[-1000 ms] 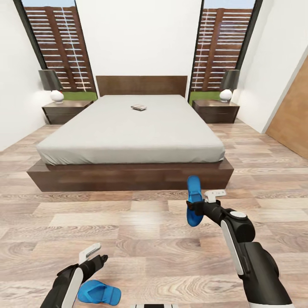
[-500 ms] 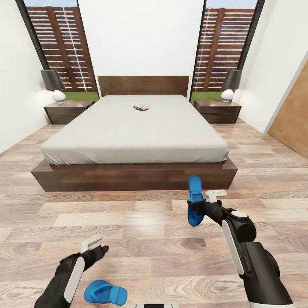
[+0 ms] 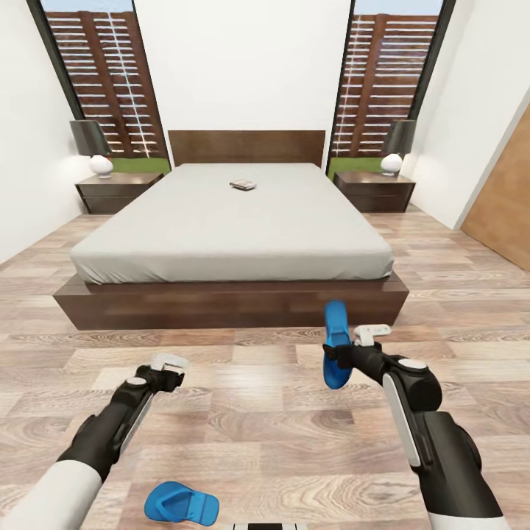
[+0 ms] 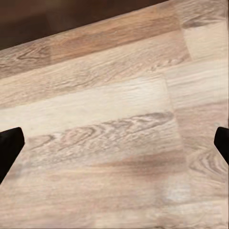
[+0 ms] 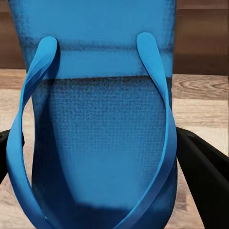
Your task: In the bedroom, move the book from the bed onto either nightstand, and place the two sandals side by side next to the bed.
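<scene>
Right tool (image 3: 337,352): we've got it clamped on one blue sandal (image 3: 336,343), held up off the floor in front of the foot of the bed. In the right wrist view the sandal (image 5: 95,143) sits between the dark fingers (image 5: 202,176), straps facing the camera.
Left tool (image 3: 171,366): fingers spread wide, nothing in them, hanging over bare floor (image 3: 243,412). The left wrist view gives us planks (image 4: 114,143) with a dark fingertip (image 4: 8,148) at each edge.
Second sandal (image 3: 181,503): lying flat on the floor close to our base, well apart from the held one and well short of the bed.
Book (image 3: 242,185): on the mattress, toward the headboard end, roughly mid-width.
Bed (image 3: 228,221): straight ahead, dark frame, pale mattress.
Nightstands: one on each side of the headboard, left nightstand (image 3: 118,191) and right nightstand (image 3: 372,191), each with a lamp on top, left lamp (image 3: 92,147) and right lamp (image 3: 396,147).
Windows: a tall window (image 3: 99,81) stands behind each nightstand, slatted fence outside.
</scene>
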`<state>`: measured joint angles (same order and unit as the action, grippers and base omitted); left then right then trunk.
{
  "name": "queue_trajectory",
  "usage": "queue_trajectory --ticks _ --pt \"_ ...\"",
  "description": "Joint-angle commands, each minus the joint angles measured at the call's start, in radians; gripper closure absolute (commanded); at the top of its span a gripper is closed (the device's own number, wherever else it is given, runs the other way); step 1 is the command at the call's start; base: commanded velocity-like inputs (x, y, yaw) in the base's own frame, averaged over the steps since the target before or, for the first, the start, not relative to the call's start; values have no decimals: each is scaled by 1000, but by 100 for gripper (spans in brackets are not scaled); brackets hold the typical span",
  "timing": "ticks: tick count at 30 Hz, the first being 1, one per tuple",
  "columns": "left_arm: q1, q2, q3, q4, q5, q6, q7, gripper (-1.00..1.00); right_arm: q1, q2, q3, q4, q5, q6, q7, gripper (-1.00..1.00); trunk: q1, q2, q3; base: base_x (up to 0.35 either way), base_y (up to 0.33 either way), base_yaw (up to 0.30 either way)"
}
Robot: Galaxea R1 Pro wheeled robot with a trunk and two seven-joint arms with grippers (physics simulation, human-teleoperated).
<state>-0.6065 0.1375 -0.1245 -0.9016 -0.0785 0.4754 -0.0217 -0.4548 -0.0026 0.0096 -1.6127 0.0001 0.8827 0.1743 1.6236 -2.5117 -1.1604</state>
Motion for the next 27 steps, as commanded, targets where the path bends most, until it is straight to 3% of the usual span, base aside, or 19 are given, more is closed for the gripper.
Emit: queue_trajectory --ticks 1,4,7,8,9,10,11,12,16,17,18,21,27 --pt "-6 3 -27 7 -42 1 -12 -100 -2 0 1 -1 0 19 1 100 0 0 -1 0 0 0" --pt "-21 9 -96 42 -139 -39 -43 -100 -26 0 1 0 -2 80 1 100 0 0 -3 0 0 0" --pt "-22 8 -101 61 -148 -103 -56 -100 -39 1 1 0 -4 115 1 100 0 0 -6 0 0 0" --pt "-20 -4 -74 66 -110 -125 -58 -100 -42 1 2 0 -4 125 1 100 0 0 -6 0 0 0" --pt "-17 -28 -33 69 -48 -116 -49 -100 -44 1 4 0 -4 132 1 100 0 0 -6 0 0 0" --pt "-15 -41 -14 70 -15 -97 -42 -100 -44 1 6 0 -4 134 1 100 0 0 -7 0 0 0" --pt "-10 -63 14 72 35 -32 -27 -100 -44 1 8 0 -4 137 2 100 0 0 -7 0 0 0" --pt "-6 -76 31 73 63 42 -8 -100 -44 2 10 0 -5 139 1 100 0 0 -7 0 0 0" --pt "0 -94 63 70 97 157 4 -100 -42 1 13 0 -4 140 1 100 0 0 -7 0 0 0" --pt "1 -101 95 69 106 186 6 -100 -40 1 14 0 -4 140 2 100 0 0 -7 0 0 0" --pt "2 -105 135 68 112 197 8 -100 -40 1 14 -1 -3 139 2 100 0 -1 -11 0 0 0" --pt "3 -110 200 72 118 208 12 -100 -39 1 14 -1 -3 140 2 100 2 -1 -23 0 0 0" --pt "7 -114 241 87 128 216 13 -100 -61 12 -1 -1 -6 163 1 100 4 -3 -46 0 0 0"
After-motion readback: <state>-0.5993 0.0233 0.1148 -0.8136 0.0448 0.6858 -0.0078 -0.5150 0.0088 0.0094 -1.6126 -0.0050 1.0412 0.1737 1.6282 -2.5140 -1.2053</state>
